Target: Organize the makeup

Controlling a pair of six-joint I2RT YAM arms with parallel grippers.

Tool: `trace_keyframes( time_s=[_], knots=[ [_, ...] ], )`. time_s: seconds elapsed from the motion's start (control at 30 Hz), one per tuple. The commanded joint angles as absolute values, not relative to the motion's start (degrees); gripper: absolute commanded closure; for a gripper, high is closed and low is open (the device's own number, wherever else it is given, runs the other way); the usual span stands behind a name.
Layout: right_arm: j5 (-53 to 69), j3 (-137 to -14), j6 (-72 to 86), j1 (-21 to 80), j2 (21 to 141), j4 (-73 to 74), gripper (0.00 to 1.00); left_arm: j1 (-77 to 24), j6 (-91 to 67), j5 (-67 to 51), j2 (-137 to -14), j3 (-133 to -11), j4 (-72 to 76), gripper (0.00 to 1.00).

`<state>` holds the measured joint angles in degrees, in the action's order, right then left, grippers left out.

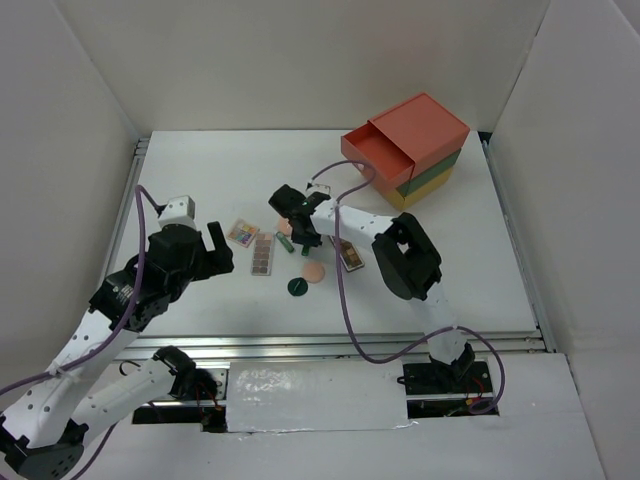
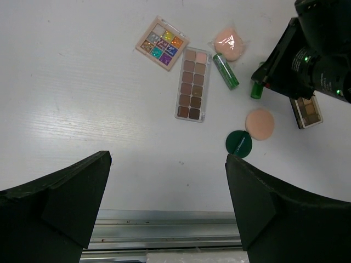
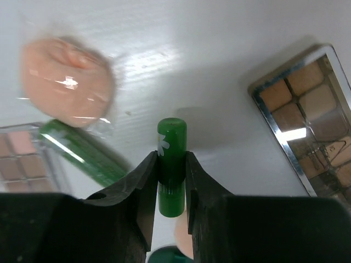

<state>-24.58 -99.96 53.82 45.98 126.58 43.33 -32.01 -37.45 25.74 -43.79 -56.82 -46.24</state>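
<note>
One green tube [image 3: 171,137] pinched in right gripper [image 3: 171,164]; left gripper [image 2: 167,164] gaping

The square palette [image 2: 162,43] is lying left of the long palette [image 2: 193,84], a tube [image 2: 226,71] just right of it; the disc [image 2: 239,143] is lying just beside a round compact [image 2: 260,124].

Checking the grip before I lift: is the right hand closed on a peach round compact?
No, the right hand grips a green tube between its fingers, while the peach round compact lies apart from it.

Tube [image 3: 172,139] green; compact [image 3: 66,87] peach; square palette [image 2: 162,43] multicolour glitter
</note>
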Motion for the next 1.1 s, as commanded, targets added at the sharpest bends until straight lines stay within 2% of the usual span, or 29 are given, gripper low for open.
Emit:
trace_keyframes(
  time_s=[0.0, 0.1, 0.17, 0.37, 0.53, 0.8, 1.07],
  knots=[
    [-27.1, -108.8, 50.5, 46.3, 125.8, 45.0, 0.83, -32.3, -36.1, 25.8, -43.6, -56.6, -44.7, 0.01],
    [-27.5, -113.1, 46.2, 46.3, 123.6, 46.1, 0.83, -32.3, -36.4, 26.4, -43.6, -56.7, -45.0, 0.01],
    [-26.1, -112.9, 37.9, 46.3, 120.6, 43.2, 0.84, -32.3, -36.4, 26.7, -43.3, -56.5, -44.9, 0.0],
    [-25.2, -106.9, 6.5, 44.3, 109.1, 31.8, 1.0, -32.3, -35.9, 25.8, -41.1, -55.8, -43.9, 0.01],
    [-26.7, -105.4, -9.3, 39.2, 106.8, 28.1, 1.0, -32.1, -35.3, 25.0, -39.6, -55.0, -42.7, 0.01],
    [-28.3, -111.6, -16.8, 29.3, 111.7, 28.0, 0.98, -32.1, -34.7, 23.3, -41.0, -54.5, -42.0, 0.01],
    [-25.2, -114.3, -16.9, 25.8, 111.0, 28.0, 0.97, -31.3, -33.9, 21.3, -42.7, -54.5, -41.3, 0.01]
  ],
)
